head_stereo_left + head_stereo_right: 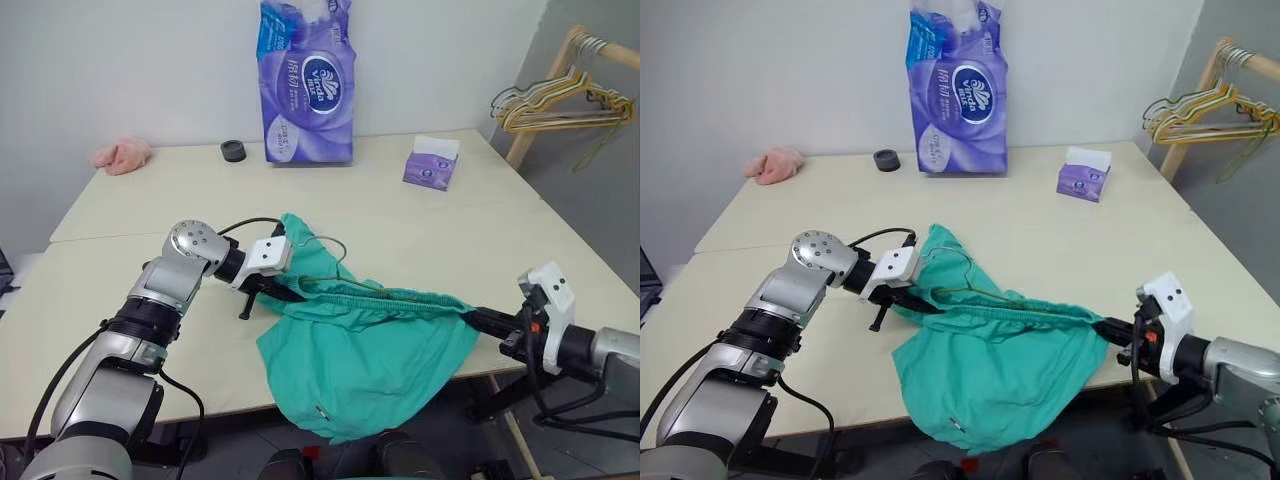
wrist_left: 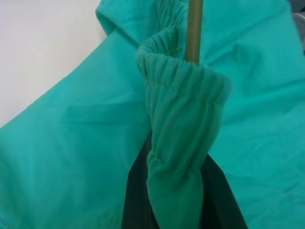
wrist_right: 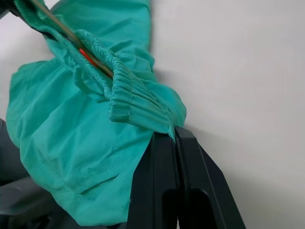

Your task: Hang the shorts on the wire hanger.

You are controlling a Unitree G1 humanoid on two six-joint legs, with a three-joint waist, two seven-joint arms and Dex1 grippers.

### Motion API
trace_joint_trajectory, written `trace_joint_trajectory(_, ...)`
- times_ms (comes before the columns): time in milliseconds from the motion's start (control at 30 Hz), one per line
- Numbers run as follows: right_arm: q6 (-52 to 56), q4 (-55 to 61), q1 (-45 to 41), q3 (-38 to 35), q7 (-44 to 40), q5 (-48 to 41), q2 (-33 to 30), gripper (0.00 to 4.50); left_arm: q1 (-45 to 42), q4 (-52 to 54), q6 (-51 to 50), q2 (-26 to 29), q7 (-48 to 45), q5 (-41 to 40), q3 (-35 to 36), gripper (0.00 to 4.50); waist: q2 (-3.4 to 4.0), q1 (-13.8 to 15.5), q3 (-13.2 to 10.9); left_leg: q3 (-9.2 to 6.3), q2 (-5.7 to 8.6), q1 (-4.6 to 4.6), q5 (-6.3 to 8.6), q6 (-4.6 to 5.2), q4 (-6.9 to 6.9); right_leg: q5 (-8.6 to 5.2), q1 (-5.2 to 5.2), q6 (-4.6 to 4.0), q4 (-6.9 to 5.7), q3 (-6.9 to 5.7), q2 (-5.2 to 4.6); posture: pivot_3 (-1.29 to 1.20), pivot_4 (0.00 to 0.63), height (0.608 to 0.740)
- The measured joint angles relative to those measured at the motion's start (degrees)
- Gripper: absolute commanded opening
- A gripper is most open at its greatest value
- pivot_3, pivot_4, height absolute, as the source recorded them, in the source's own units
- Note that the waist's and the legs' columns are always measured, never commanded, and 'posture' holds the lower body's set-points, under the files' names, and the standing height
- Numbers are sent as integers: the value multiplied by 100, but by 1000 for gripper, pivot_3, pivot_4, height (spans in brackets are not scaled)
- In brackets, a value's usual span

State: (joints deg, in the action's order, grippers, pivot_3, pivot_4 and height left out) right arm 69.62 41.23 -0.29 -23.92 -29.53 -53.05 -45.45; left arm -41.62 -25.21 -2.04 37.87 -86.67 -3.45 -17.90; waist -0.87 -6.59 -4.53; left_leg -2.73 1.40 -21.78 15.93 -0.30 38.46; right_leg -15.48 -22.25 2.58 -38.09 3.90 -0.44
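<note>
1. The left gripper (image 1: 268,289) is clamped on one end of the shorts' (image 1: 365,360) gathered waistband; in its wrist view the fabric bunches between the black fingers (image 2: 136,200), with the hanger's wire rising out of the band.
2. The right gripper (image 1: 472,316) pinches the other end of the waistband, fingers pressed together on a fold of cloth.
3. The waistband stretches between the two grippers above the tabletop's (image 1: 480,240) near edge; the legs droop below (a small white tag shows near one hem).
4. The hanger (image 1: 330,262) lies threaded through the waistband; its hook arcs up above the shorts, near the left gripper.
</note>
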Motion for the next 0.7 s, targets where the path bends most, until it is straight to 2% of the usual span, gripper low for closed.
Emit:
trace_joint_trajectory(167,262,112,-1220,591,259,-181,-336,20,-17,-139,53,-318,341,77,2,0,-2,-8,-1,-5,-4,-4,0,0,-2,0,-1,0,5,-6,-2,-223,58,740)
trace_joint_trajectory(300,403,108,-1976,1366,344,-108,-547,20,-24,-211,104,-526,562,151,1,0,3,-22,-3,-2,1,-9,0,1,-1,1,-6,-1,6,-3,-9,-235,60,740)
trace_joint_trajectory(567,205,-283,-2623,2338,2,506,-991,20,-21,-217,105,-691,739,235,-11,0,2,-114,-3,-5,2,-11,1,2,-3,2,-6,-3,9,-8,-15,-229,61,740)
trace_joint_trajectory(700,-63,-320,-2635,2488,-312,736,-1172,967,-11,-182,98,-755,764,235,-12,0,2,-150,-3,-4,2,-11,2,4,-3,9,-6,-15,9,-8,-16,-223,61,740)
